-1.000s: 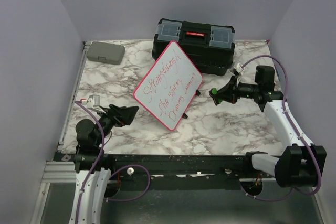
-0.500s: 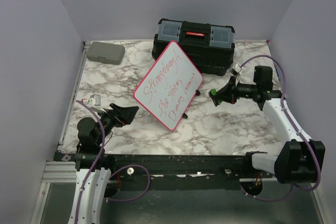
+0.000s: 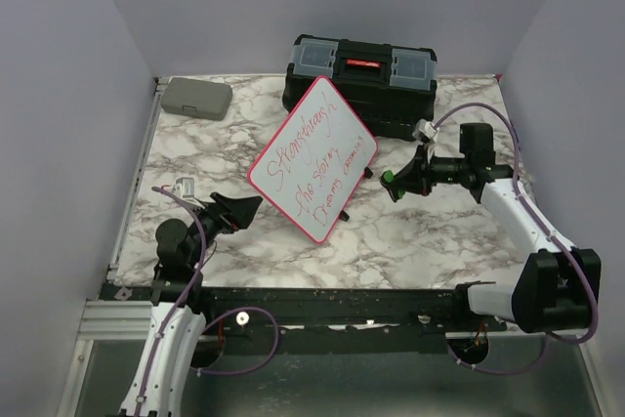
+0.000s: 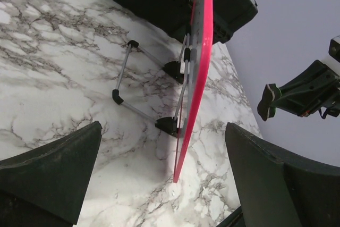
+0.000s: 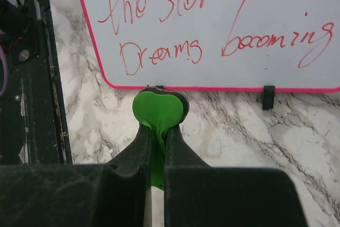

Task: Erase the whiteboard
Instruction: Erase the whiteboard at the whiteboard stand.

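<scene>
Reads "the storm" and "Dreams becoming" in red on whiteboard [image 3: 312, 158], propped mid-tabletop [image 3: 420, 231] before black toolbox [image 3: 361, 80]; shows left claw [image 3: 244, 212] spread wide, right claw [image 3: 391, 185] pinching green pad [image 5: 158, 111] close to its frame

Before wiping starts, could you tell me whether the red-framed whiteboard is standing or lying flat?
Standing: the red-framed white board rests on its edge, propped by a wire stand.

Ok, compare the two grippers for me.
The left gripper is wide open; the right gripper is shut. The left holds nothing; the right pinches a green pad. The left faces the whiteboard edge-on; the right faces its writing. Both point toward it.
</scene>
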{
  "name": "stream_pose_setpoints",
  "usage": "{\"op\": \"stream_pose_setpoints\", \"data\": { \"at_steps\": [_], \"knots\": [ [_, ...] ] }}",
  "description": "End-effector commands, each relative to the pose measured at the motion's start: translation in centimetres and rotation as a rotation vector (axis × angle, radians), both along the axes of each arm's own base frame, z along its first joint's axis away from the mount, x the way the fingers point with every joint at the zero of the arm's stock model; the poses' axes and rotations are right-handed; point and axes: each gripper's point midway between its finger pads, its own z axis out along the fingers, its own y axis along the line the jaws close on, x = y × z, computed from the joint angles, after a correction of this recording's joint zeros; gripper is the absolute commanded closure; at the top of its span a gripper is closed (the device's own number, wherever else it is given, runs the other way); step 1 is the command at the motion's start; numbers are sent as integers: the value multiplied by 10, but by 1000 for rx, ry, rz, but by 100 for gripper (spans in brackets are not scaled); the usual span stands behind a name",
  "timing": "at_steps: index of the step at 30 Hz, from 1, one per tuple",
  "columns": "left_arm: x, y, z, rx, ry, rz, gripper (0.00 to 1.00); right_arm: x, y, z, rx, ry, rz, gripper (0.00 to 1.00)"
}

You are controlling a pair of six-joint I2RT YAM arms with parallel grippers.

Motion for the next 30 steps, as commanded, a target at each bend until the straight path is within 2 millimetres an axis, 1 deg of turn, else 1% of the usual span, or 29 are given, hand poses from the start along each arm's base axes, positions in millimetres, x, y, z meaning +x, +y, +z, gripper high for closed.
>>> {"op": "stream_pose_setpoints", "data": {
  "at_steps": [1, 4, 6, 9, 12, 14, 15, 17, 21, 24, 30],
  "knots": [
    [12, 0, 34, 8, -143, 12, 2, 10, 13, 10, -25, -116, 62, 99],
    [15, -5, 37, -2, -162, 0, 2, 13, 33, 17, -17, -149, 109, 99],
    [16, -7, 40, -4, -172, -5, 2, 14, 52, 20, -27, -193, 141, 99],
    [18, -9, 45, -4, -182, -2, 2, 15, 84, 30, -29, -294, 182, 99],
    [20, -7, 42, 0, -171, 16, 6, 16, 111, 45, -19, -380, 211, 99],
    [22, -7, 40, -4, -154, 25, 8, 20, 126, 50, -40, -394, 214, 99],
    [23, -7, 39, -11, -145, 25, 11, 25, 132, 53, -53, -395, 208, 99],
    [22, -9, 41, -25, -140, 19, 14, 30, 143, 53, -78, -396, 198, 99],
    [19, -10, 43, -33, -144, 14, 15, 39, 156, 56, -49, -410, 139, 99],
    [17, -9, 44, -23, -150, 15, 17, 38, 165, 53, -40, -407, 130, 99],
    [22, -11, 40, -26, -114, 15, 24, 37, 199, 54, -62, -401, 129, 99]
  ]
}}
